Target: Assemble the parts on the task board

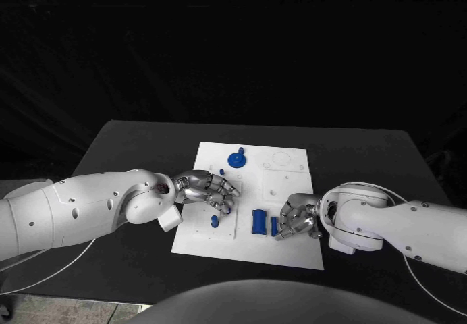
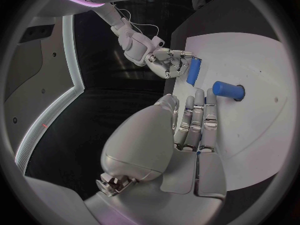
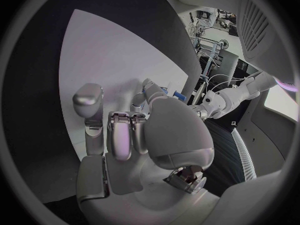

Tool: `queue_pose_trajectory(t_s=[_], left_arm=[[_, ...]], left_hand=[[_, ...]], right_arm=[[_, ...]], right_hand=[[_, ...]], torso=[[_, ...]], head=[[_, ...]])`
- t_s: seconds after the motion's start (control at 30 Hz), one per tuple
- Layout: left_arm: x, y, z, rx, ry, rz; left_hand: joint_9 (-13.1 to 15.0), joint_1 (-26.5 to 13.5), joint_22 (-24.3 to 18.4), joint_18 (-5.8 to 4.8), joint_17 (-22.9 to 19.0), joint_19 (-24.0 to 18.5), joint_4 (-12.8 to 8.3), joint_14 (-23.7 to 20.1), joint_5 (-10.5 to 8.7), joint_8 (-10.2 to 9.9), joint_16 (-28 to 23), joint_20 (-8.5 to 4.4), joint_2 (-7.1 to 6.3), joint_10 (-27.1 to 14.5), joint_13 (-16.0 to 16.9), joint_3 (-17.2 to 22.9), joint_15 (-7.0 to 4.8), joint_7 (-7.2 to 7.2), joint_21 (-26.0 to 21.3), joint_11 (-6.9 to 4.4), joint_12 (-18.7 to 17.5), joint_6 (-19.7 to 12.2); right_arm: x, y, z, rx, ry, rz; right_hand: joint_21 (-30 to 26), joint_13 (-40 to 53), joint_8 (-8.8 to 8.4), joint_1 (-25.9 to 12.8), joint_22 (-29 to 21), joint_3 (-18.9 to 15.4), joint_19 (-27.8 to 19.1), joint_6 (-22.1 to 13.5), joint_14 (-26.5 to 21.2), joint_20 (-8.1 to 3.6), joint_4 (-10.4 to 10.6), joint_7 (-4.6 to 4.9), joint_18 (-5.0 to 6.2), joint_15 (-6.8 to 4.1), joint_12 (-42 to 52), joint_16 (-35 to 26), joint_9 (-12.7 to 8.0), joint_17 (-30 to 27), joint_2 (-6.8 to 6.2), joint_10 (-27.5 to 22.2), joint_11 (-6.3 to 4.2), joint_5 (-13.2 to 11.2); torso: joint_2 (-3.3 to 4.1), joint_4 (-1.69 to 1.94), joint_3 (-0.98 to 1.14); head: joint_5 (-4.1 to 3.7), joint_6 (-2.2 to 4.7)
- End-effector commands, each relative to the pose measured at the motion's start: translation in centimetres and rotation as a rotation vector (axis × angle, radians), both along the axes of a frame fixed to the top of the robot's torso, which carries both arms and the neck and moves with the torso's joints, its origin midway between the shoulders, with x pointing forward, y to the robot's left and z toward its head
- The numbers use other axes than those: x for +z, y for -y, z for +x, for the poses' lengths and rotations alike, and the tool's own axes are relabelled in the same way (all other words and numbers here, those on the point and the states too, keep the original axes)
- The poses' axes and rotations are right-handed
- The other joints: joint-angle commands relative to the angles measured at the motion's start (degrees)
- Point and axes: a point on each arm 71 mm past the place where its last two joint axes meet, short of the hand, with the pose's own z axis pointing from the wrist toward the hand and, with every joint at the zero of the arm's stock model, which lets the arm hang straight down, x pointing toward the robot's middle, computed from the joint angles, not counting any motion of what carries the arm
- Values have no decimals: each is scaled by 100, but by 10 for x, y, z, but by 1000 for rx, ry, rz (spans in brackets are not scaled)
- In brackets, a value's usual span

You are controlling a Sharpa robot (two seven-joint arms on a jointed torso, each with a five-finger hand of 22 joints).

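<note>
The small blue parts [image 1: 258, 221] lie on the white task board [image 1: 282, 250]; they look light, rigid and smooth, best pinched across their short sides. The right hand [image 1: 297, 219] is curled at a blue block [image 2: 194, 71], though whether it holds anything cannot be told, while the left hand [image 1: 209, 190] hovers with fingers apart, holding nothing, near a blue peg [image 2: 227, 90].

— Left arm? 
— Enters from the left, bent at the elbow; the left hand [image 1: 206, 190] is palm down, fingers [image 2: 199, 116] bent and part open, holding nothing.

— Right arm? 
— Enters from the right; the right hand [image 1: 299, 217] has its fingers [image 3: 120, 135] curled inward. Whether it holds anything cannot be told.
</note>
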Motion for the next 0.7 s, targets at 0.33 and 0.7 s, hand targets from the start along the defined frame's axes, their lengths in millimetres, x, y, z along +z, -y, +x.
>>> queue_pose_trajectory(t_s=[0.33,0.7], left_arm=[[0,2,-2,-25,-4,-7],[14,6,-6,20,15,-80]], left_hand=[[2,-39,150,-78,-8,-45,-3,13,31,-27,10,-10,1,26,-9,38,23,302,36,0,-12,58],[3,-39,154,-80,-3,-55,-37,27,38,-39,26,-21,-25,65,-11,63,14,339,54,-13,-17,96]], right_arm=[[-2,7,2,-42,0,0],[31,24,18,-208,201,232]], right_hand=[[-27,1503,-118,64,567,74,13,-47,428,-28,-116,13,87,-26,15,-20,-46,552,-73,589,-17,262],[86,1503,-103,-492,595,-272,48,138,448,-24,310,-9,72,-29,15,13,-75,653,-234,589,-31,-1088]], torso=[[-1,2,1],[-3,-3,2]], head=[[31,0],[23,0]])
